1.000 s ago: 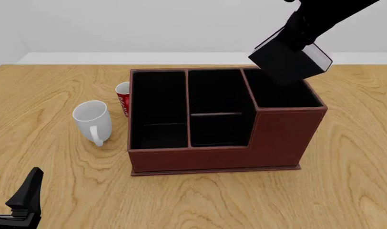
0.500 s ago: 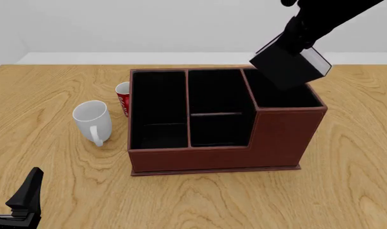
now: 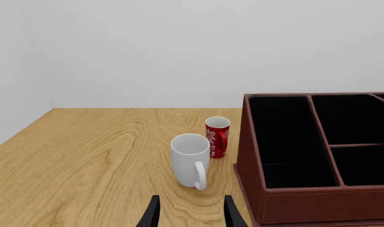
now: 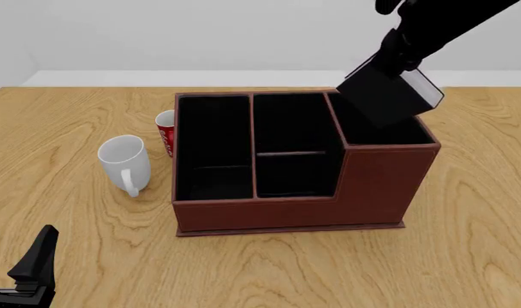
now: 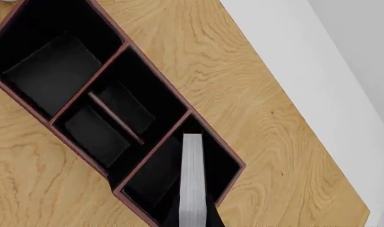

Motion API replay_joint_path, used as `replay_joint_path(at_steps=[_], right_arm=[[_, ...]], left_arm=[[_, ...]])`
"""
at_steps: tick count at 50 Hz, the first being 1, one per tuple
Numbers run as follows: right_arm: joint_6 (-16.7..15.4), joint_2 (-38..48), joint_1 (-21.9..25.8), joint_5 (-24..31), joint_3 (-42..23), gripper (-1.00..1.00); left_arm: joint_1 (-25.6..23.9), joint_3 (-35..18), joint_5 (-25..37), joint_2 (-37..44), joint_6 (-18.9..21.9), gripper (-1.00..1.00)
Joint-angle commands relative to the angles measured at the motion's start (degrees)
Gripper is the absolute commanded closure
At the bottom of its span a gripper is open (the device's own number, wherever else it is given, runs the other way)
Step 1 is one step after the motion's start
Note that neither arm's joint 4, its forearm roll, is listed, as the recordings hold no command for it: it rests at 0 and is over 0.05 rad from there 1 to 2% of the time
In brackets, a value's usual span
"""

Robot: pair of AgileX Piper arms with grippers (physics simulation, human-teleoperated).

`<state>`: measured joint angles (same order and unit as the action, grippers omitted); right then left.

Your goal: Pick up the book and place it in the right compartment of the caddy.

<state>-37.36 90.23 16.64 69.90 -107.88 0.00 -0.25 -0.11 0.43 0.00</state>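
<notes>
1. The small thick black-covered book with white page edges (image 4: 387, 95) is up in the air, tilted, hanging over the far-right end of the big reddish-brown leather-look caddy (image 4: 303, 208). It's right above the right compartment (image 4: 376, 125), the squarish black-lined bin with the tallest walls, and not inside it yet as far as I can tell.

2. The right gripper (image 4: 398, 54) is clamped on the book's top end. From the right wrist view you just get the white page edge (image 5: 192, 177) pointing down into that bin.

3. The left gripper (image 3: 190, 213) is parked low at the near-left of the table, fingers apart, holding nothing.

4. What could go wrong, imo: the book is tilted, so its lower corner could catch on the tall divider wall or the far rim on the way down and end up propped across the edge. Let go too early and it might tip left into the divided middle bin (image 4: 290, 144).

5. A shove against that wall could also slide the whole caddy.

6. The plain white ceramic mug (image 4: 124, 160) and the small red patterned cup (image 4: 165, 131) sit just left of the caddy, well out of the way.
</notes>
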Motion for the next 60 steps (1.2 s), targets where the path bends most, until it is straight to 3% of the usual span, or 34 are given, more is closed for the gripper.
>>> replay_joint_path(at_steps=[1, 60], right_arm=[[1.78, 0.32, -0.46, -0.01, -0.76, 1.00], [5.60, 3.77, -1.94, -1.96, 2.01, 1.00]], left_arm=[[0.00, 0.00, 0.00, 0.00, 0.00, -1.00], [0.00, 0.00, 0.00, 0.00, 0.00, -1.00]])
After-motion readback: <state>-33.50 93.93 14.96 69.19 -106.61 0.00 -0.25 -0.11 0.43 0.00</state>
